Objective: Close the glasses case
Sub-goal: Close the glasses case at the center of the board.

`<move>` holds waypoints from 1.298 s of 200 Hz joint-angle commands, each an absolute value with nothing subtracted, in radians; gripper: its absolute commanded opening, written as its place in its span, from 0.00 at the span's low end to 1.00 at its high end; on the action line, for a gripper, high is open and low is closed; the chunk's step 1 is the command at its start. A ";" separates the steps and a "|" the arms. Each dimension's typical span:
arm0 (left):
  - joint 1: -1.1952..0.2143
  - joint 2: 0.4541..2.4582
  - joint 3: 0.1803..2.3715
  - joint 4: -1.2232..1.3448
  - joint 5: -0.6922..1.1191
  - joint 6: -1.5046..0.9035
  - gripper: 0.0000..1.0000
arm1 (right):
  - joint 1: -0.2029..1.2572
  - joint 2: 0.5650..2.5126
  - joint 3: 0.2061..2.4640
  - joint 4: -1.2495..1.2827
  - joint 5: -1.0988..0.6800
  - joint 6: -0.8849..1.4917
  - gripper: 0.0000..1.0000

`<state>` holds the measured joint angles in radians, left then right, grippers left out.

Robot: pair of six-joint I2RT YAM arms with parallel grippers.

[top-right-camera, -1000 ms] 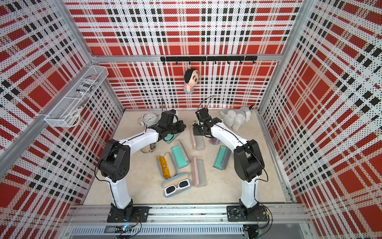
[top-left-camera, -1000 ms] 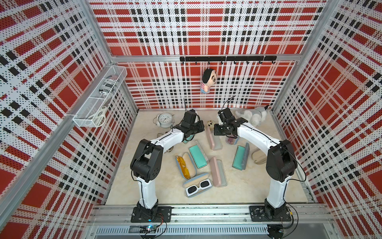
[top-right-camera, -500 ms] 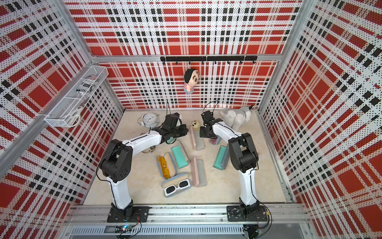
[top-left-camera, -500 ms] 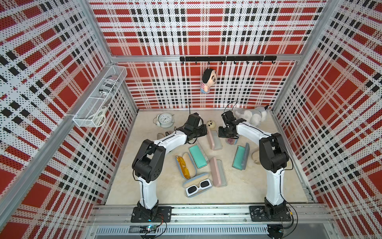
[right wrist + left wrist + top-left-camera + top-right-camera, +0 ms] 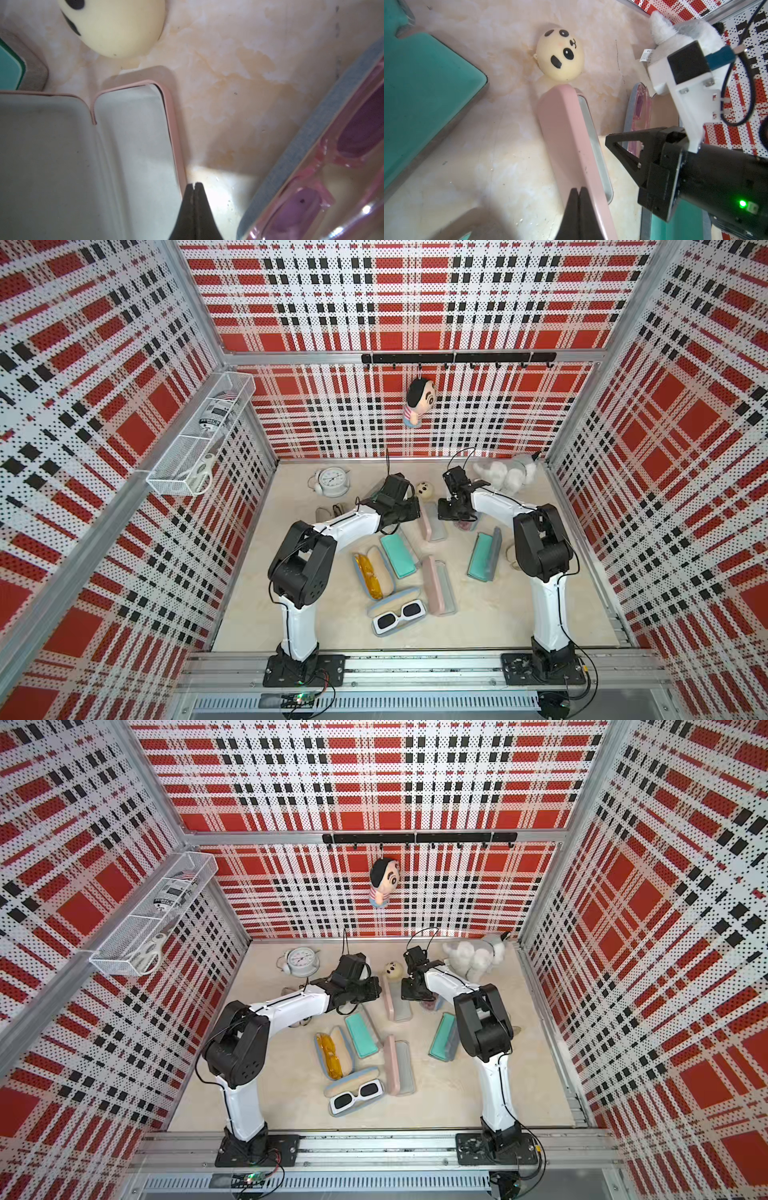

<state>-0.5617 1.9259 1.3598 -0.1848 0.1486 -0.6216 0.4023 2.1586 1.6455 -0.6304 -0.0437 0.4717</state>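
Note:
The open pink glasses case [image 5: 433, 523] [image 5: 397, 1005] lies between my two grippers, its grey lining showing. In the left wrist view the pink lid [image 5: 571, 135] stands raised on its long edge, and my left gripper [image 5: 578, 190] is shut with its tips near the lid's outer face. In the right wrist view both lined halves [image 5: 133, 135] gape open, and my right gripper [image 5: 194, 185] is shut, empty, just outside the case's pink rim [image 5: 175, 135]. Both top views show the left gripper [image 5: 413, 510] and the right gripper [image 5: 444, 509] flanking the case.
A panda ball [image 5: 424, 489] sits just behind the case. A grey-blue case holding pink glasses [image 5: 332, 155] lies right of it. Teal cases [image 5: 398, 556] [image 5: 482, 556], another pink case [image 5: 440, 585], yellow glasses [image 5: 368, 576], white sunglasses [image 5: 399, 614], a clock [image 5: 330, 481] and a plush toy [image 5: 505, 477] lie around.
Both wrists have come down, the left one also in toward the pink case. The right arm's elbow has folded closer. The panda ball, partly hidden a second ago, shows clearly now.

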 commanded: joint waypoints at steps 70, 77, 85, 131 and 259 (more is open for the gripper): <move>-0.595 2.021 1.433 -0.212 0.156 -0.606 0.00 | 0.393 2.226 1.667 -0.612 -0.093 0.477 0.00; -0.597 2.027 1.439 -0.213 0.156 -0.605 0.00 | 0.393 2.226 1.666 -0.609 -0.096 0.476 0.00; -0.598 2.034 1.445 -0.213 0.158 -0.606 0.00 | 0.393 2.226 1.665 -0.607 -0.102 0.475 0.00; -0.604 2.067 1.485 -0.224 0.164 -0.607 0.00 | 0.393 2.220 1.640 -0.563 -0.179 0.472 0.00; -0.629 2.153 1.552 -0.261 0.169 -0.609 0.00 | 0.393 2.207 1.596 -0.474 -0.305 0.489 0.00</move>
<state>-0.5991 2.1017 1.5406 -0.2485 0.1448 -0.6209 0.3710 2.2009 1.6157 -0.5102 -0.2142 0.4744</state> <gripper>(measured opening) 0.044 0.040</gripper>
